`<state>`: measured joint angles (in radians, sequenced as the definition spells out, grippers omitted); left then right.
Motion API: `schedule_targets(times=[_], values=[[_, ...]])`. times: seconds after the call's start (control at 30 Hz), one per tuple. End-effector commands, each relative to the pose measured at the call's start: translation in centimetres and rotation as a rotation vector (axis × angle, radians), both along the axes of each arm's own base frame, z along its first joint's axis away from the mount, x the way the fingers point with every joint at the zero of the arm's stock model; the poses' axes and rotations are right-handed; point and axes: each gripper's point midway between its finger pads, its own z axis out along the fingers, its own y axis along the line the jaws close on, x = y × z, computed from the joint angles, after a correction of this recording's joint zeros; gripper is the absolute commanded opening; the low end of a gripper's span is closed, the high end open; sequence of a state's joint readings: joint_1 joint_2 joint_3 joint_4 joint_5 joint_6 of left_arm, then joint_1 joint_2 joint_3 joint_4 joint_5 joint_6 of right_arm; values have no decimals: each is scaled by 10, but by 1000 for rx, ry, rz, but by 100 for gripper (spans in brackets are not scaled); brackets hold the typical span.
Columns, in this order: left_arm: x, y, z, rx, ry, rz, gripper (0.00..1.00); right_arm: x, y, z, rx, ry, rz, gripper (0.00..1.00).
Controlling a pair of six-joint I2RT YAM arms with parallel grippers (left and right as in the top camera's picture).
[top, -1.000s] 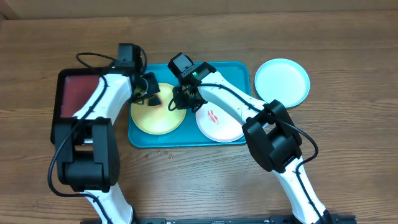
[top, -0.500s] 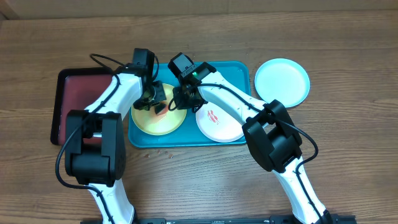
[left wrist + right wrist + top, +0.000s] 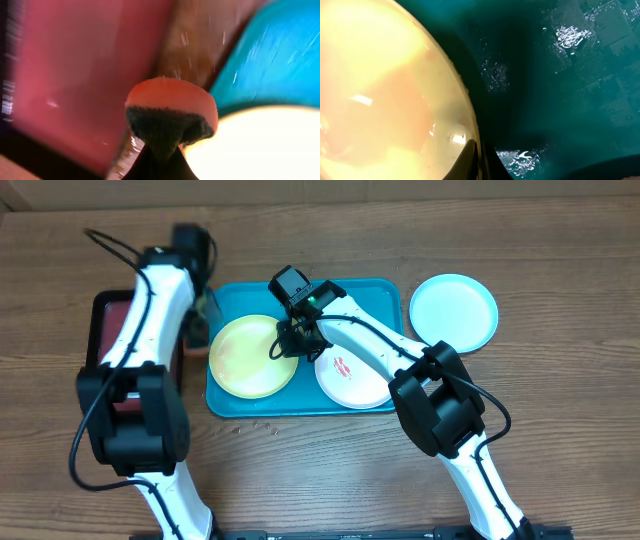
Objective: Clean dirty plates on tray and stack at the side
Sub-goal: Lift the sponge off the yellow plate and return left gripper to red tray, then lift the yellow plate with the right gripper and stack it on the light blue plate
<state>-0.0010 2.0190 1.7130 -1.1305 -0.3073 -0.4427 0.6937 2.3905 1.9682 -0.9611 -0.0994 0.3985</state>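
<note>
Yellow-green plate (image 3: 252,355) lies left on the tray (image 3: 370,288); my right gripper (image 3: 287,340) pinches its far-right rim, I judge to steady it. Left gripper (image 3: 203,302) nips the sponge (image 3: 172,107) beside the red tray (image 3: 108,330). Smeared white plate (image 3: 350,375) waits right; the blue plate (image 3: 453,312) sits off-tray

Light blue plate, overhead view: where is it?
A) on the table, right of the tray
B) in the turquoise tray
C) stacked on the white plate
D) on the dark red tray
A: the light blue plate lies on the bare table just right of the tray, outside its rim. Only the white plate and the yellow-green plate sit in the tray.
</note>
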Motion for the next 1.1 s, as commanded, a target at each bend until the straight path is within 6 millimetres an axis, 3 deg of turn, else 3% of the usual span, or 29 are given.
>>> schedule_targets(times=[0.0, 0.07, 0.17, 0.33, 0.47, 0.6, 0.87, 1.07], values=[[12, 12, 54, 20, -150, 82, 4, 9, -15, 0, -79, -42, 36, 4], [7, 21, 70, 16, -191, 129, 4, 17, -11, 22, -74, -95, 51, 4], [-12, 38, 78, 18, -164, 184, 4, 34, -12, 71, -126, -232, 64, 4], [-54, 79, 63, 28, -20, 296, 4, 44, -15, 154, -286, -496, 94, 4], [-77, 103, 46, 16, 41, 374, 4, 39, -12, 199, -455, -687, 154, 4], [-92, 115, 27, -20, 74, 429, 4, 27, -3, 223, -639, -813, 290, 4], [-101, 124, 1, -140, 59, 506, 4, 4, 10, 269, -987, -990, 434, 4], [-101, 124, 0, -149, 55, 509, 4, -4, 22, 281, -1032, -1039, 458, 4]])
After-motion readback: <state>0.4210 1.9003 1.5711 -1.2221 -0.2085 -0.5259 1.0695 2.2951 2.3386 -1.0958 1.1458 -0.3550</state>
